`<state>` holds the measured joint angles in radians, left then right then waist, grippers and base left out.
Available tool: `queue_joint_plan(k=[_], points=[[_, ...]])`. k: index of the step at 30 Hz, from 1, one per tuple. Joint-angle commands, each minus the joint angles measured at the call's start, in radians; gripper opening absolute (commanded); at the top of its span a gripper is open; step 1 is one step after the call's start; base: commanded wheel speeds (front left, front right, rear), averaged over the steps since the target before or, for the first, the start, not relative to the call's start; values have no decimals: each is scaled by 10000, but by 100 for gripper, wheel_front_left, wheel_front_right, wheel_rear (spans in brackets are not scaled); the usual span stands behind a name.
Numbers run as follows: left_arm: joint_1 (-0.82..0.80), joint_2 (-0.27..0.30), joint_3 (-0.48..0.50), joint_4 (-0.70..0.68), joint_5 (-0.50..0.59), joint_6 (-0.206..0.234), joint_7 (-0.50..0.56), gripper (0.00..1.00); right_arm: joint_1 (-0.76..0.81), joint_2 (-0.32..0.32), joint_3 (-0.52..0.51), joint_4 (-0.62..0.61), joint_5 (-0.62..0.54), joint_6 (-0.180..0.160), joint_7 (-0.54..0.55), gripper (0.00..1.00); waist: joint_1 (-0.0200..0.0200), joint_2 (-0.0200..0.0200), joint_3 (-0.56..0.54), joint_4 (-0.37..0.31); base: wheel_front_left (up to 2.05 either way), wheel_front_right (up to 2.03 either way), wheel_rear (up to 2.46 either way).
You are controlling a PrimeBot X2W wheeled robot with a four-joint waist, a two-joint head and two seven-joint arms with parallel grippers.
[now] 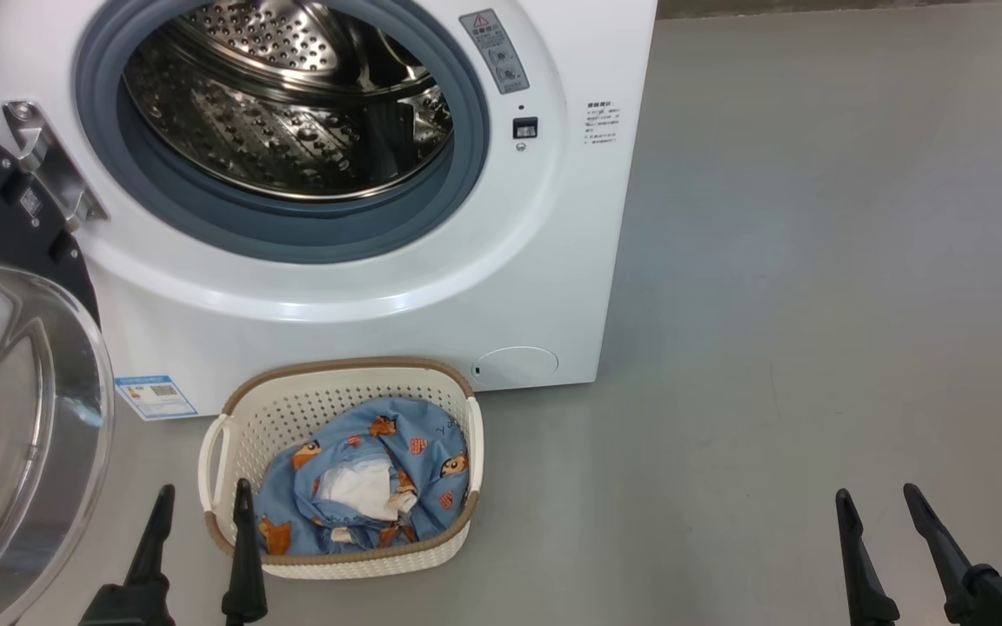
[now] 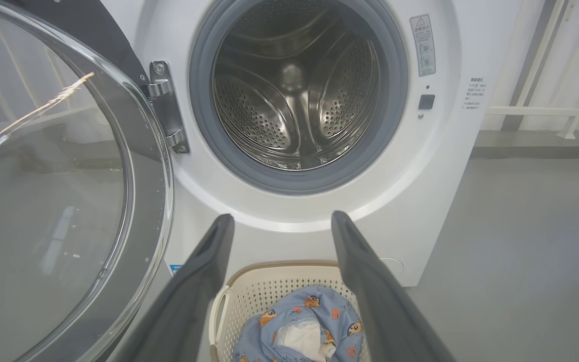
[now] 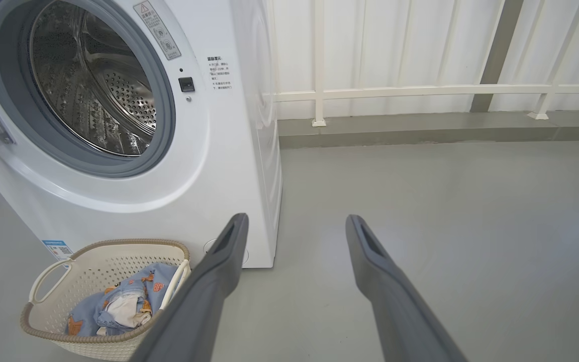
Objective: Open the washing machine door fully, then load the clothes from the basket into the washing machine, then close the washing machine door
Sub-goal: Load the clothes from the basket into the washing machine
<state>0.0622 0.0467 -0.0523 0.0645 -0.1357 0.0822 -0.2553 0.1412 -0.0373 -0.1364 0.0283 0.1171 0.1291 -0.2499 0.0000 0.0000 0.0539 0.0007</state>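
Nearest, the left end effector (image 1: 204, 487) hangs released over the basket's (image 1: 344, 365) left edge, placed to reach in. The right end effector (image 1: 876, 491), also released, waits well apart. The clothes (image 1: 362, 474) lie bundled in the basket. Beyond, the washing machine door (image 1: 23, 417) stands wide, leaving the washing machine's (image 1: 553, 261) drum clear.

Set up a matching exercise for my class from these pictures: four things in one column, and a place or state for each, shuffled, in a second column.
Column one
1. washing machine door
2. clothes
3. basket
4. left gripper

Column two
A. standing on the floor before the washing machine
B. fingers apart, holding nothing
C. swung open on its hinge
D. bundled inside the basket

Pairs: 1-C, 2-D, 3-A, 4-B
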Motion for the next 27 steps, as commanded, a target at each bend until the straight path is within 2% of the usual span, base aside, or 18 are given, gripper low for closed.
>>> queue_joint_plan(k=[1,27], points=[[-188,38,341,-322,27,-15,-64,100,-393,-129,293,-237,30,16,-118,100,0,0,25,17,0,0,0],[52,36,569,-140,-335,-357,-64,100,-220,-129,343,-219,-47,16,-118,100,0,0,-303,140,11,-11,0]])
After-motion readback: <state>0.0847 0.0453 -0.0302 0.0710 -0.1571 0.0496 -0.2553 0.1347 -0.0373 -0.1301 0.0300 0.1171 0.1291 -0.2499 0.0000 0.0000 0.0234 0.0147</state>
